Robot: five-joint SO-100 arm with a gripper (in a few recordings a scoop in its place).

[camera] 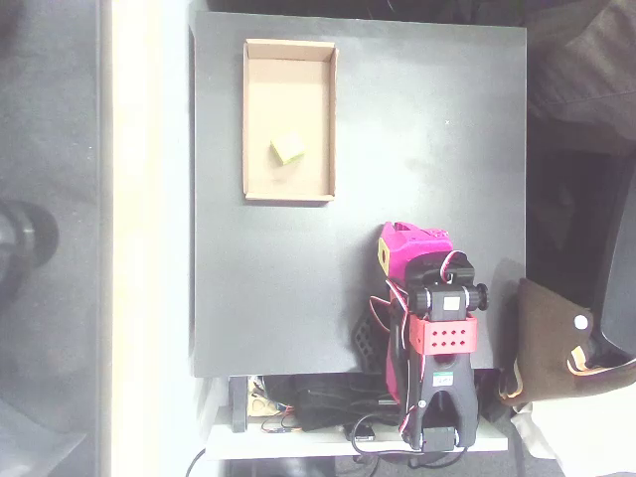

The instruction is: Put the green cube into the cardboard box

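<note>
overhead view: magenta arm folded at near right edge of black table [427, 149], gripper [390, 250] tucked, jaw state impossible to tell. far left, cardboard box [247, 119] lies flat; green cube [287, 149] rests on its floor, well apart from gripper.

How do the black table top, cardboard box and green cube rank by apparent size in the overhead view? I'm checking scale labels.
Largest to smallest:
1. black table top
2. cardboard box
3. green cube, which lies on the box floor
</note>
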